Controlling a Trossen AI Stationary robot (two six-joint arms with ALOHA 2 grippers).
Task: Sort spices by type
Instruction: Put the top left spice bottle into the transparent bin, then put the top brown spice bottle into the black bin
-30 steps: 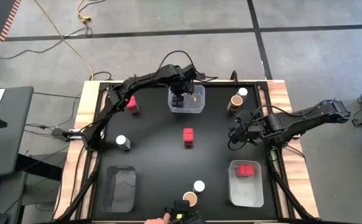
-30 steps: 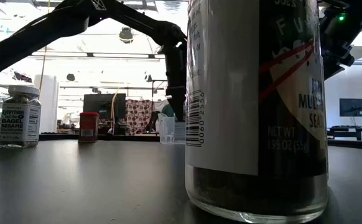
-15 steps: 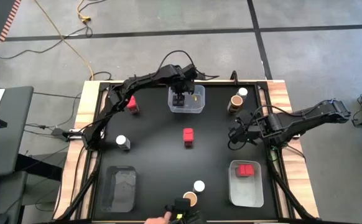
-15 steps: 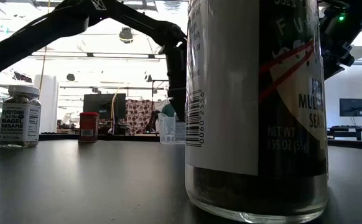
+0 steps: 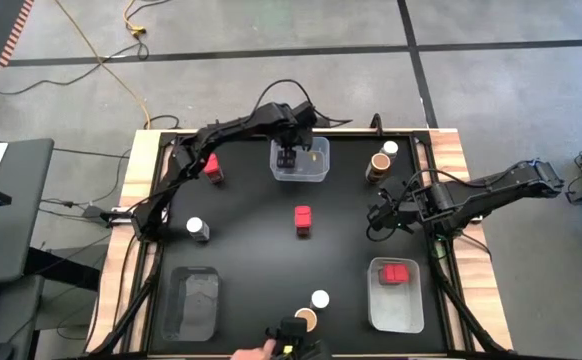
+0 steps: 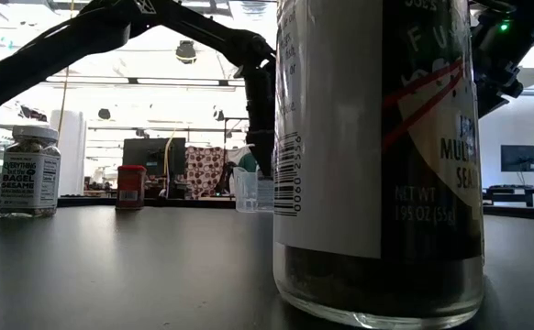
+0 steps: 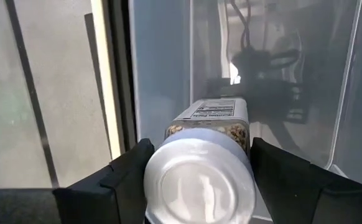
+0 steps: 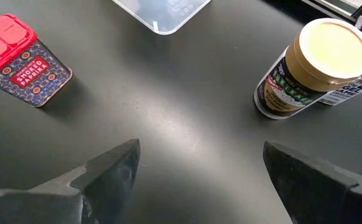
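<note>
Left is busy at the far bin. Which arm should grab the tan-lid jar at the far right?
Right. Its open gripper hovers just short of the tan-lid jar, nothing between them. The left gripper holds a white-lid jar over the far bin.

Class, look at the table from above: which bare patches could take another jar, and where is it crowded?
Free: the mat between the red box at centre and the white-lidded jar on the left side. The empty bin is free too. Crowded: the far bin under the left gripper, and the near-edge jars.
</note>
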